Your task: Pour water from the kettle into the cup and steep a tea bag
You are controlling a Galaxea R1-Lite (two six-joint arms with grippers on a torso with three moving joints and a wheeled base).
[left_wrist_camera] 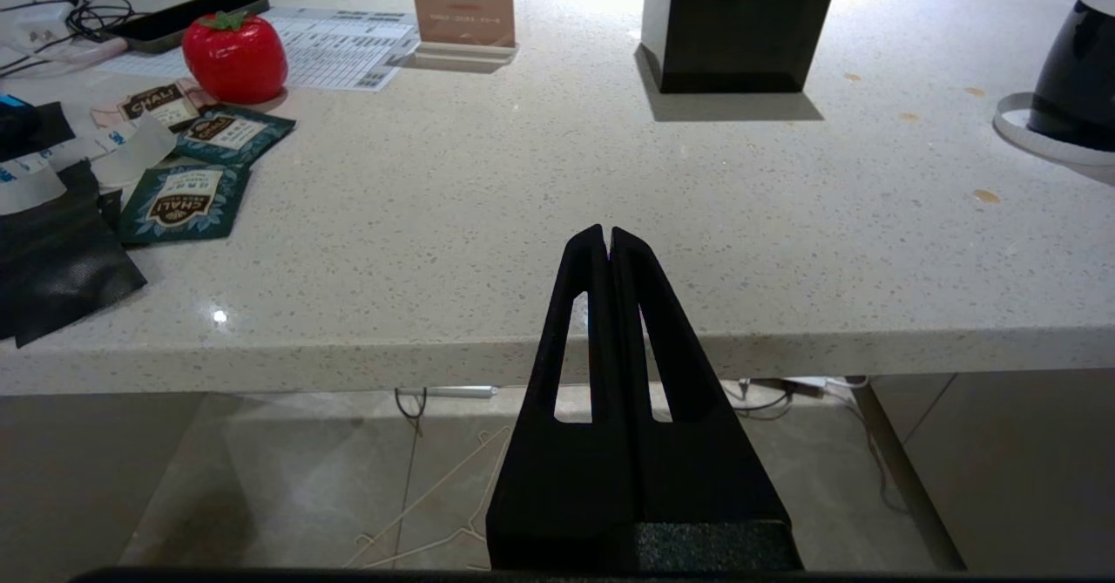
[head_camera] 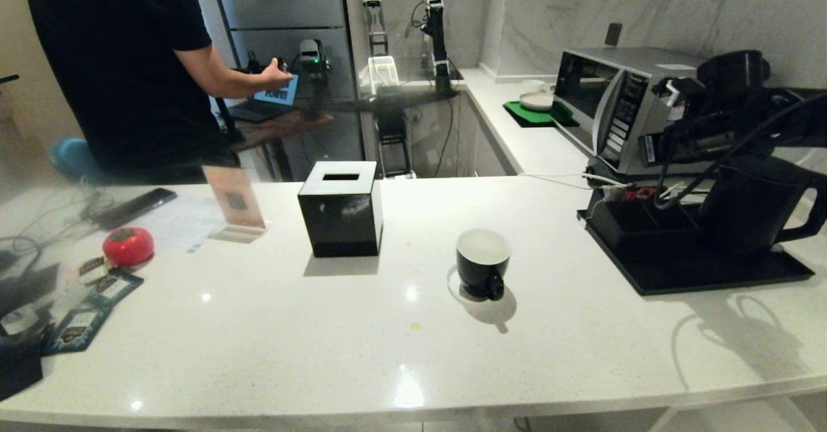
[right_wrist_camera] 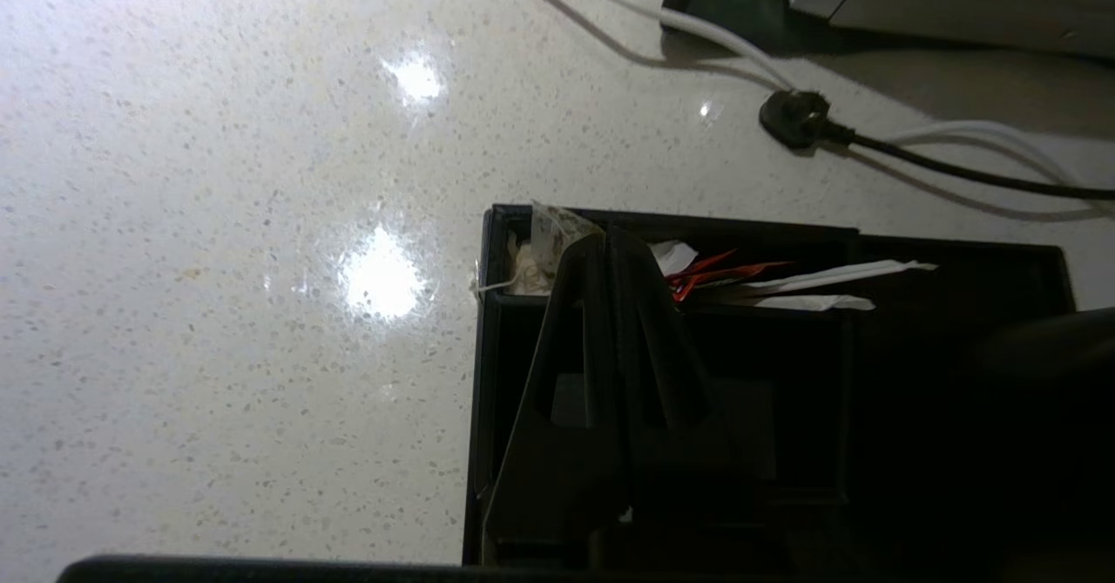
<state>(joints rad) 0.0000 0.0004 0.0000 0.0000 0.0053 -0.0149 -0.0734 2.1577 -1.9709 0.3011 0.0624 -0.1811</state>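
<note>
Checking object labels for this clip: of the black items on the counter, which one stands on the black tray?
The kettle, tall with a loop handle, stands on the tray. The cup and the cube tissue box sit on the bare counter.

The tall matte-black electric kettle [head_camera: 749, 203] has its upper body and spout hidden behind the right arm and its cables, and the loop handle runs off the head view's right edge. In the left wrist view the small glossy black cup [left_wrist_camera: 1080, 77] is cut by the picture's edge, its rim and handle unseen. The person in a black shirt [head_camera: 123, 64] behind the white speckled tabletop [head_camera: 400, 354] is cropped at the top.
</note>
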